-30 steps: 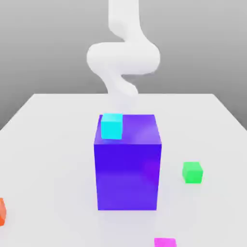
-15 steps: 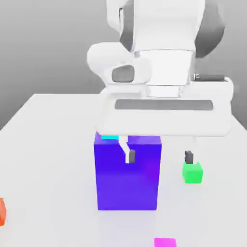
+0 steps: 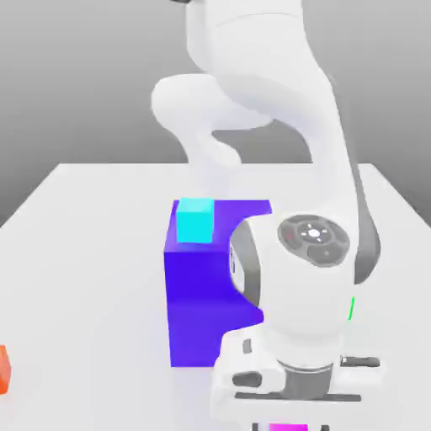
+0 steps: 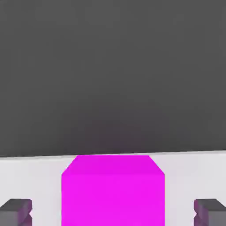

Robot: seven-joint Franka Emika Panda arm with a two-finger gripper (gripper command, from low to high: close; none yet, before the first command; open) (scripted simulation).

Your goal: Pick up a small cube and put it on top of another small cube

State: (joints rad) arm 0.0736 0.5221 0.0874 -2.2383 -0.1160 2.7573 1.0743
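A pale, plain table (image 3: 101,295) runs back to a straight far edge — behind it, a smooth grey backdrop (image 3: 76,84), evenly lit.

Sm. cube (image 4: 113,194) magenta; lg. block (image 3: 210,295) blue-purple; other cube (image 3: 195,220) cyan.

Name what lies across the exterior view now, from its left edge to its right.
Orange block → cyan cube on the blue-purple block → magenta cube, between the claw's fingers → green cube, mostly hidden behind the arm.
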